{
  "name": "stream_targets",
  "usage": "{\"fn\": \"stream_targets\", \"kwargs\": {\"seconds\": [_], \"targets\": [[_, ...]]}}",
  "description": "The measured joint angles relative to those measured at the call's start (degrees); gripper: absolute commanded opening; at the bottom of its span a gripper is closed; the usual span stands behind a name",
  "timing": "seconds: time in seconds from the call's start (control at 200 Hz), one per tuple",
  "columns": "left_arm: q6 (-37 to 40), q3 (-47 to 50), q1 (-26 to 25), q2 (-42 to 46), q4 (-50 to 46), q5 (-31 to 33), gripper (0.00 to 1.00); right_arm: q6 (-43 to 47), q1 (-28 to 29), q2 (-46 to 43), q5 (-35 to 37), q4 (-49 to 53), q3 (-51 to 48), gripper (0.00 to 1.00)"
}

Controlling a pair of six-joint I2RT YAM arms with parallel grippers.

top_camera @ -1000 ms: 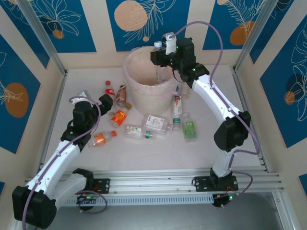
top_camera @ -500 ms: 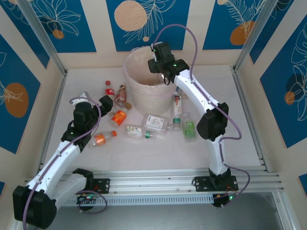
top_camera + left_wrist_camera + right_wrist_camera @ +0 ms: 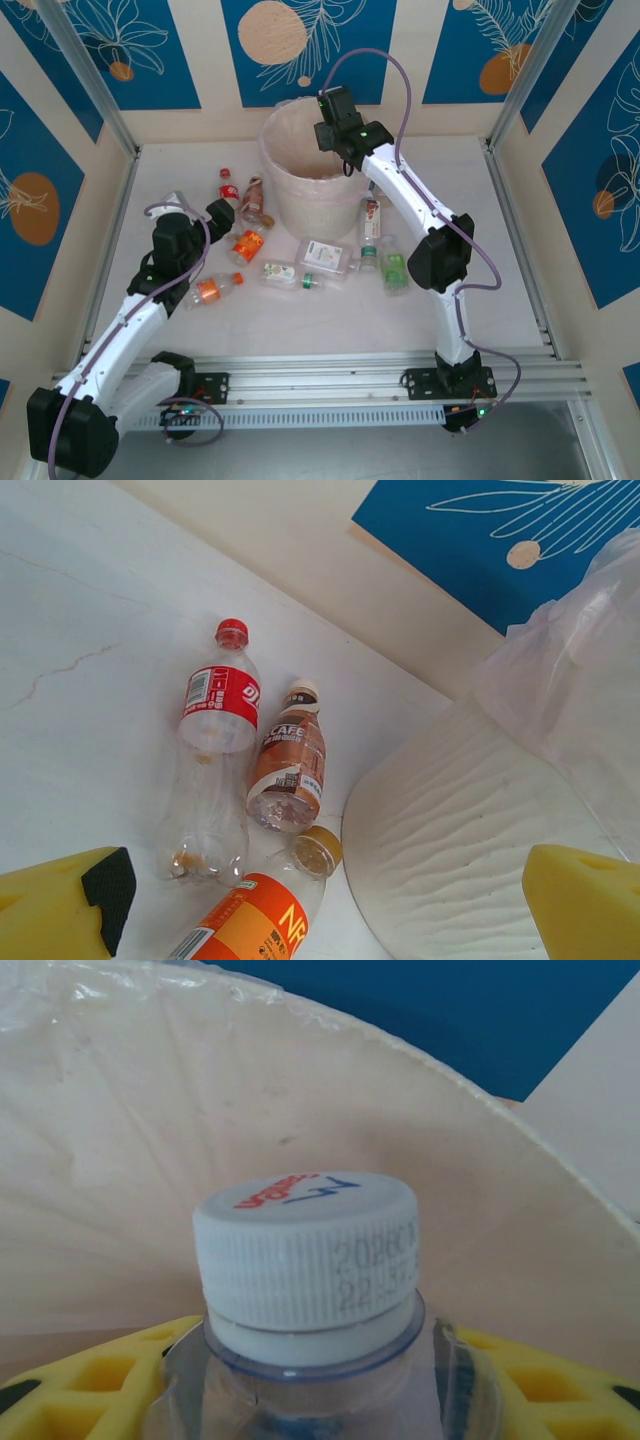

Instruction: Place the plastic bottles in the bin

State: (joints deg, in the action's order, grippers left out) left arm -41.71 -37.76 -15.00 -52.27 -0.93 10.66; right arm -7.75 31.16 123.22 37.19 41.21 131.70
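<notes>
Two grippers, two roles. My right gripper [image 3: 318, 1390] clasps a white-capped bottle [image 3: 305, 1245] by its neck over the mouth of the bin [image 3: 300, 200], placed so a release drops it inside. My left gripper [image 3: 320, 920], jaws wide, hovers above the red-label bottle [image 3: 218, 720] and brown-label bottle [image 3: 288, 770] lying beside the bin, poised for a pick.

White-and-black arms [image 3: 128, 318], purple cables [image 3: 388, 60]
</notes>
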Motion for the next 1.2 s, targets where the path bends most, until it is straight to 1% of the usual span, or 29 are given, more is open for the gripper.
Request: {"fn": "stream_targets", "kwargs": {"seconds": [0.06,0.12,0.16,0.405,0.575,0.675,0.785,0.8,0.83,0.855,1.055,1.2], "targets": [[0.0,0.0,0.0,0.0,0.0,0.0,1.0,-0.17,0.02,0.0,0.44,0.48,0.22,0.62],[0.0,0.02,0.0,0.0,0.0,-0.02,1.0,-0.5,0.13,0.0,0.81,0.68,0.26,0.68],[0.0,0.02,0.0,0.0,0.0,-0.02,1.0,-0.48,0.24,0.0,1.07,0.81,0.26,0.7],[-0.24,0.13,0.02,0.0,0.02,-0.15,1.0,-0.57,0.9,-1.01,1.86,1.22,-0.76,0.79],[-0.44,0.37,0.02,0.0,0.0,-0.15,1.0,-0.5,1.9,-4.33,1.36,-0.22,-3.63,0.81],[-0.66,0.37,0.04,0.0,-0.02,-0.15,1.0,-0.42,2.51,-7.98,0.17,-1.9,-7.1,0.83],[-1.22,0.39,0.17,-0.02,-0.02,-0.15,1.0,0.37,3.3,-13.57,-1.46,-6.03,-13.05,0.85],[-1.31,0.39,0.17,-0.02,-0.02,-0.15,1.0,0.52,3.43,-14.43,-1.7,-6.86,-14.12,0.87],[-1.33,0.39,0.22,-0.07,-0.02,-0.15,1.0,0.66,3.72,-16.48,-2.4,-8.57,-16.46,0.96],[-1.42,0.39,0.24,-0.15,-0.02,-0.15,1.0,0.7,3.87,-18.12,-3.06,-9.99,-18.32,1.0],[-1.49,0.39,0.28,-1.6,-0.13,-0.2,1.0,0.07,4.26,-30.75,-8.72,-20.52,-32.17,1.0],[-1.75,0.39,0.33,-2.03,-0.44,-0.2,1.0,-1.42,3.78,-38.53,-11.87,-25.77,-40.22,1.0]]}}
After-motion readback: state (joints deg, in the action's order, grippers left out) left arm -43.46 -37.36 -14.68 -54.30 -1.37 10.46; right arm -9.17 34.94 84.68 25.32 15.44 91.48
